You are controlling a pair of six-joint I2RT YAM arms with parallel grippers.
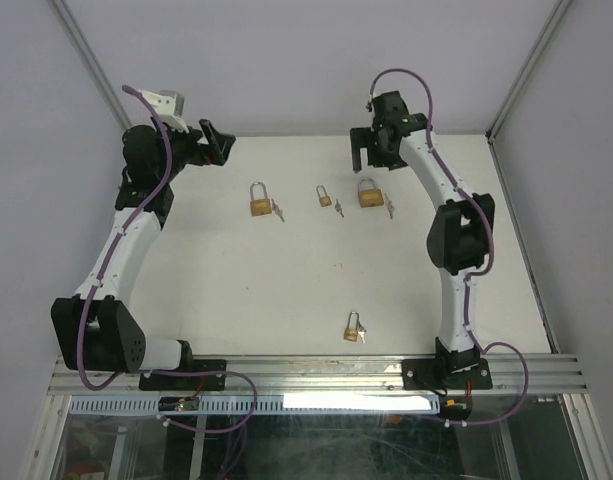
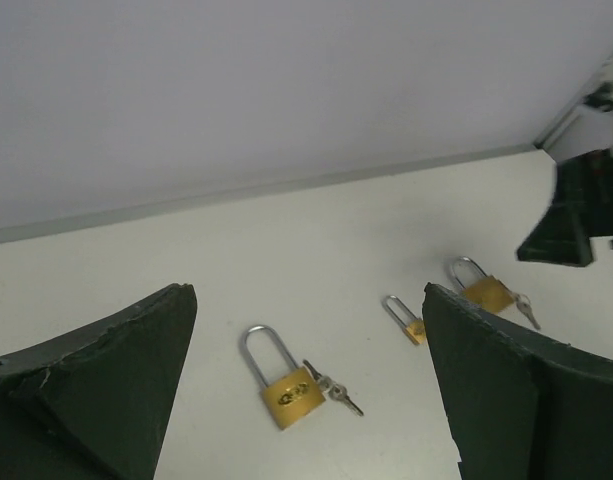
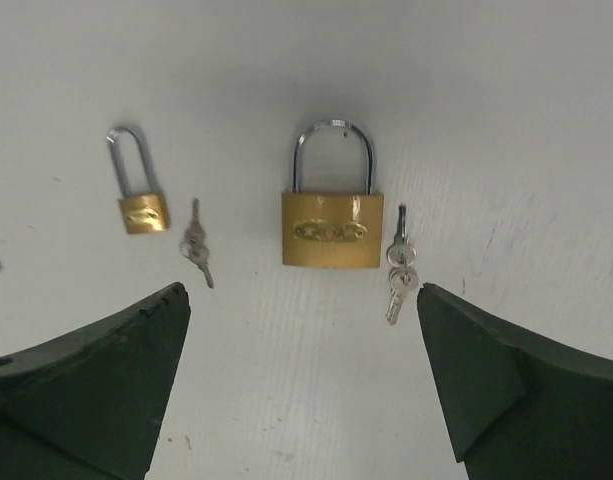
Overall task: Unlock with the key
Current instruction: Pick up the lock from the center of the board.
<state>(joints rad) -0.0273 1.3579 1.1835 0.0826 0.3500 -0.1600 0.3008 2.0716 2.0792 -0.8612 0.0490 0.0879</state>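
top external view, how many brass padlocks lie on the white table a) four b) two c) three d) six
a: the far row holds three, the long-shackled brass padlock, the small brass padlock and the wide brass padlock, and the lone brass padlock lies at the near side.

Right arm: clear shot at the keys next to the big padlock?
Probably yes. The right gripper hangs open above the big padlock, and the keys lie flat on the table close beside it, with nothing covering them.
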